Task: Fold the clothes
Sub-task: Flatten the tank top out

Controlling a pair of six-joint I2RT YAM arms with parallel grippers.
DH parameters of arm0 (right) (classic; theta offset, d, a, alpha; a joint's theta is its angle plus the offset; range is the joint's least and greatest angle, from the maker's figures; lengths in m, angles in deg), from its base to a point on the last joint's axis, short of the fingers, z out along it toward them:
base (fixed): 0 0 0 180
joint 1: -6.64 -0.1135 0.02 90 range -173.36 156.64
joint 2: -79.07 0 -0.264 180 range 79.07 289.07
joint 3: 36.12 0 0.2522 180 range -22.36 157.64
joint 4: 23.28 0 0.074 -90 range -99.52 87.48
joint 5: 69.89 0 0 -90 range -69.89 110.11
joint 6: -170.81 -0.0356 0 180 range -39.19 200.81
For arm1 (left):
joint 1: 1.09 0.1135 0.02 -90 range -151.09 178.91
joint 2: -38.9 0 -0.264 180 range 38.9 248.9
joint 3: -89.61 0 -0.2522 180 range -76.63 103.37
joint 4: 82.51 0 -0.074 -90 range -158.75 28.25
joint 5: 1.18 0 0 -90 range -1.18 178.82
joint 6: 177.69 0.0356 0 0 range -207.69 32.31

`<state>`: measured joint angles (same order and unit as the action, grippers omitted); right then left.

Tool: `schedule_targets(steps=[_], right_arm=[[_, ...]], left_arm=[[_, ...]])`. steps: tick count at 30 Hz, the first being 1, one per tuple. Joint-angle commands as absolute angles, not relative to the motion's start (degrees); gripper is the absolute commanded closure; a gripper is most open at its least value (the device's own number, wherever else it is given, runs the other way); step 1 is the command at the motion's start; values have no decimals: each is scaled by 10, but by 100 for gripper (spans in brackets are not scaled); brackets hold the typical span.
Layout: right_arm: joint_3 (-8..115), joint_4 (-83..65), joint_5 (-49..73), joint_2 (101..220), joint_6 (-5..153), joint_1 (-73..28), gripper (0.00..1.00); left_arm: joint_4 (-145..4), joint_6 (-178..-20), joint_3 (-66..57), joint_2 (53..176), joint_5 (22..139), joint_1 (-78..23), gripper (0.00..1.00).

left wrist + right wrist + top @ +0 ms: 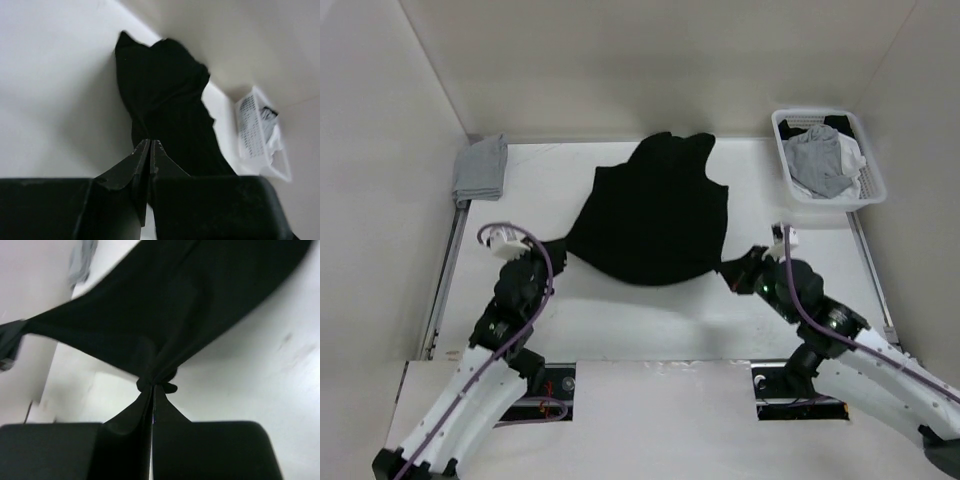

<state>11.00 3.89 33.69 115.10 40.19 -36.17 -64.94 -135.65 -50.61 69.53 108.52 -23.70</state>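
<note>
Bottom of the top view: both arms reach up-frame from their bases over bare table (650, 320). L side, the left pincer (558, 250) is clenched on the near left corner of the black sleeveless shirt (655, 215); in the wrist view its tips (150, 142) meet with the fabric running straight off them. R side, the right pincer (728, 268) is clenched on the opposite near corner, with a small knot of cloth bunched at the tips (152, 386). The near hem bows slackly between the two and looks raised off the table. The rest of the shirt lies mid-frame, its collar end toward the far wall. Far upper left sits a folded grey cloth (480, 168); far upper right, a white basket (820, 205) with more laundry. Step in hand, prob.: spreading the shirt out flat, both corners gripped. The next move needs both pincers travelling together downward, keeping even tension, to lay the hem flat on the table w/o skewing.
</note>
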Motion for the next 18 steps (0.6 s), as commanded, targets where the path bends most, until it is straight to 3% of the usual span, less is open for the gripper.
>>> schedule_targets(steps=[1, 6, 11, 14, 18], right_arm=[[60, 72, 417, 1076, 309, -460, 100], [4, 202, 460, 1031, 154, -632, 100], [4, 232, 526, 1065, 54, -754, 100], [10, 202, 532, 1109, 78, -707, 100], [32, 97, 482, 1154, 216, -542, 100]], left_arm=[[-532, -1395, -557, 573, 1154, -276, 98], [-334, -1467, -551, 451, 1166, -316, 98], [-307, -1491, -531, 435, 1173, -317, 98], [-409, -1465, -550, 515, 1172, -314, 98], [-640, -1423, -540, 708, 1172, -299, 98]])
